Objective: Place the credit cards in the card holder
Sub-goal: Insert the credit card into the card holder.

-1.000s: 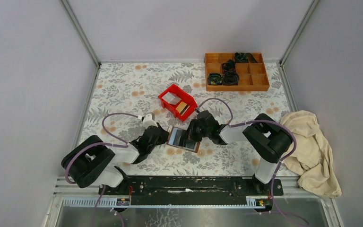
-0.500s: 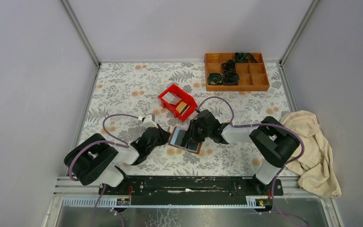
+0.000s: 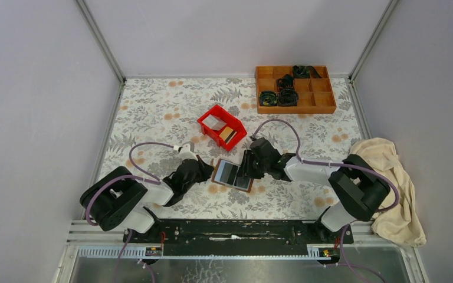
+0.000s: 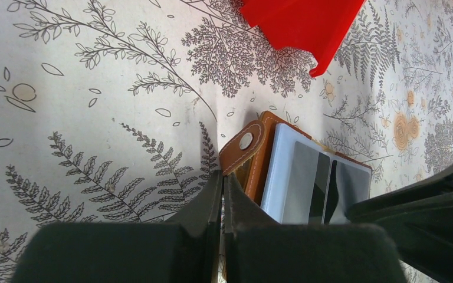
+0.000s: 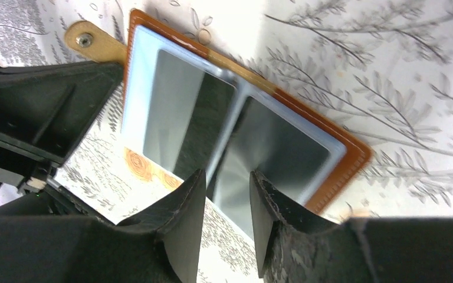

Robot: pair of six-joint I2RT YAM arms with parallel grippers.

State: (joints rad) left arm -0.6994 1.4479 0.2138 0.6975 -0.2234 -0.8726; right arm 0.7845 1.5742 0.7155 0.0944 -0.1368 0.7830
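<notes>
Pictured flat open on the table point(image 3: 153, 106), just near of the red bin point(image 4: 301, 17): holder point(image 3: 232, 174), pale lining and two pockets facing up, snap tab on its left side

Clenched at that left edge, right beside the tab: left end effector point(image 4: 223, 177), fingers pressed together with no gap; impossible to tell whether pinching leather or only bearing against it

Poised low over the right-hand pocket: right end effector point(image 5: 227, 177), released, jaws parted, nothing between them

Lying in the bin, apart from the holder: white card point(image 3: 213, 122) and gold-tan card point(image 3: 227, 133), neither one picked up, both pockets apparently unfilled

Step in hand, by the look of it: opening out and steadying the holder, with loading not yet begun

Next move, in all likelihood: a short reach right to the holder's right edge with the free right end effector, later a careful pinch on one thin card by its edge, then a flat return and a slide into a pocket mouth, left side bracing the holder against skating on the cloth
</notes>
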